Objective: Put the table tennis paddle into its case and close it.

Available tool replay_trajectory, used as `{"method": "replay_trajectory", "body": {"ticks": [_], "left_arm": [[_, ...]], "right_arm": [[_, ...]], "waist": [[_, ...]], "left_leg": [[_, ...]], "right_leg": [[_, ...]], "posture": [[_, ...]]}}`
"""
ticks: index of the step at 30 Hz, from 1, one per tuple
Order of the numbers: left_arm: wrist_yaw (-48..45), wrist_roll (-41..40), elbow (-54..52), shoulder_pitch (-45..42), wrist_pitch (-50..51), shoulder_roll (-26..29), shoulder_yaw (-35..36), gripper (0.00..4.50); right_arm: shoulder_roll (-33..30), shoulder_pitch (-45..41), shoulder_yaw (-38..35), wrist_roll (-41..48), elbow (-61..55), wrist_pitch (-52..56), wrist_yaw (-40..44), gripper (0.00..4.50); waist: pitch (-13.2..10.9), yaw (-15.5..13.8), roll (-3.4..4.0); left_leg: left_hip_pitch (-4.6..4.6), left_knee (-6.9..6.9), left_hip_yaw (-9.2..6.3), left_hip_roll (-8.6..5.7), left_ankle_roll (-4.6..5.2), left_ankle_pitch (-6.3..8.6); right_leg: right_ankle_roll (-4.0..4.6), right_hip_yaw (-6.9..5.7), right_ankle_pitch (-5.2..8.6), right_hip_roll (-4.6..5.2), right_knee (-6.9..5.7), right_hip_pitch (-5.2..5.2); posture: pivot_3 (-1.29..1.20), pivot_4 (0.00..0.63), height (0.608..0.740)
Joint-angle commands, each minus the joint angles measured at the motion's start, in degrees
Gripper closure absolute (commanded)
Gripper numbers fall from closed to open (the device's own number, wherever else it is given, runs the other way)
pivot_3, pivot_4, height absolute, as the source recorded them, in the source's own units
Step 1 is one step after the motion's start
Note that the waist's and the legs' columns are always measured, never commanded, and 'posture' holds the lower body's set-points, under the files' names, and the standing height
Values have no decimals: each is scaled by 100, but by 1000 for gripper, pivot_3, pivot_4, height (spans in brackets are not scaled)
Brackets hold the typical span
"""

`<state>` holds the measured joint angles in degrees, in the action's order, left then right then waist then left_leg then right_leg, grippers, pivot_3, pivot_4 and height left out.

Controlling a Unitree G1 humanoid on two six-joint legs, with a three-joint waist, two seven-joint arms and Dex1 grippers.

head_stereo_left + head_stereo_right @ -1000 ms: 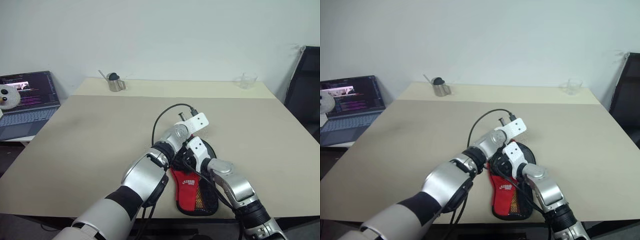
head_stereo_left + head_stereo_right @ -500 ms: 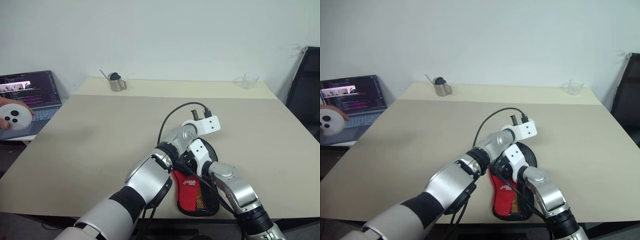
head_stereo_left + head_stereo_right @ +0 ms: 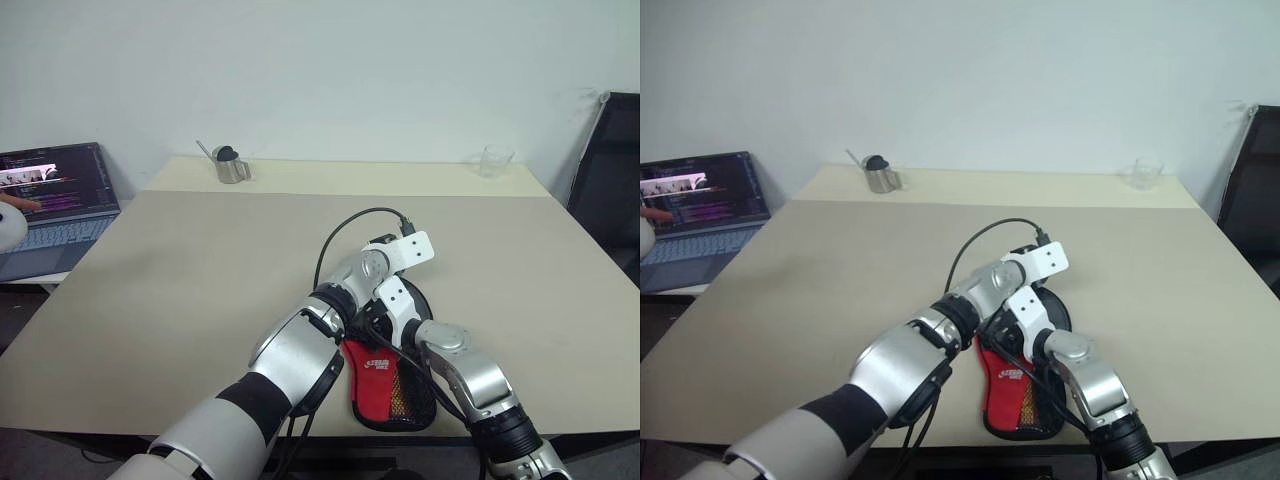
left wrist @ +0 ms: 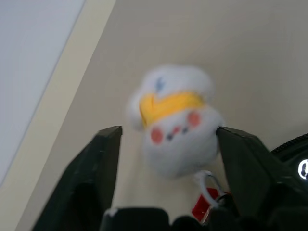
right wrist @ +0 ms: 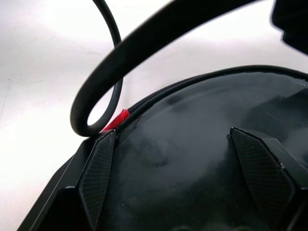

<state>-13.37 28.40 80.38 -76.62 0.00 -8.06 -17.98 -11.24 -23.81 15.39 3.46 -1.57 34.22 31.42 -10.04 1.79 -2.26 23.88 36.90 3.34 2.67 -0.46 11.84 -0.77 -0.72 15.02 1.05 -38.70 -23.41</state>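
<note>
The case [image 3: 395, 385] lies near the counter's [image 3: 200, 290] front edge, under both arms, with broad bare counter beyond. The left wrist view shows the left gripper [image 4: 168, 144] released, its fingers spread around a white plush charm [image 4: 173, 127] without pinching it. The right wrist view shows the right gripper [image 5: 192, 159] spread apart over the case's zipped black rim, gripping nothing.

A wide beige rectangular table [image 3: 200, 270] with a paler strip along its far edge stands against a plain white wall [image 3: 330, 70]. On that far strip sit a small metal cup [image 3: 231, 166] toward the table's left and a clear glass tumbler [image 3: 494, 160] toward its right. Off the table's left side an open laptop with a lit screen [image 3: 55, 200] rests on a lower surface, and a black chair [image 3: 612, 170] stands off the right side.
</note>
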Motion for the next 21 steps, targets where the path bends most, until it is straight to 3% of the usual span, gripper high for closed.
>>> {"method": "replay_trajectory", "body": {"ticks": [1,9,12,21], "left_arm": [[-72,-97,-158,-115,3,-91,87,98],[-827,-628,-255,-343,-87,417,634,98],[-1593,-1099,-364,-511,-136,757,1050,98],[-3233,-1640,-662,-507,-280,1908,1423,98]], "right_arm": [[-85,-182,-88,68,303,222,84,313],[-937,-408,-423,476,-464,567,770,313],[-1527,-440,-620,748,-983,816,1188,313],[-3308,33,-1305,1754,-1975,862,2630,313]], "waist": [[0,2,0],[-3,-11,1],[-8,-9,6],[-17,-2,7]], "left_leg": [[0,0,1,0,0,0],[34,-4,2,-1,0,0],[92,1,3,-7,0,-1],[92,-5,1,-17,-4,2]], "right_leg": [[0,0,0,0,0,0],[0,1,0,2,7,-26],[0,2,0,-1,-5,-89],[10,-4,6,-15,-4,-91]], "posture": [[0,150,740],[0,150,740],[0,150,740],[0,150,740]]}}
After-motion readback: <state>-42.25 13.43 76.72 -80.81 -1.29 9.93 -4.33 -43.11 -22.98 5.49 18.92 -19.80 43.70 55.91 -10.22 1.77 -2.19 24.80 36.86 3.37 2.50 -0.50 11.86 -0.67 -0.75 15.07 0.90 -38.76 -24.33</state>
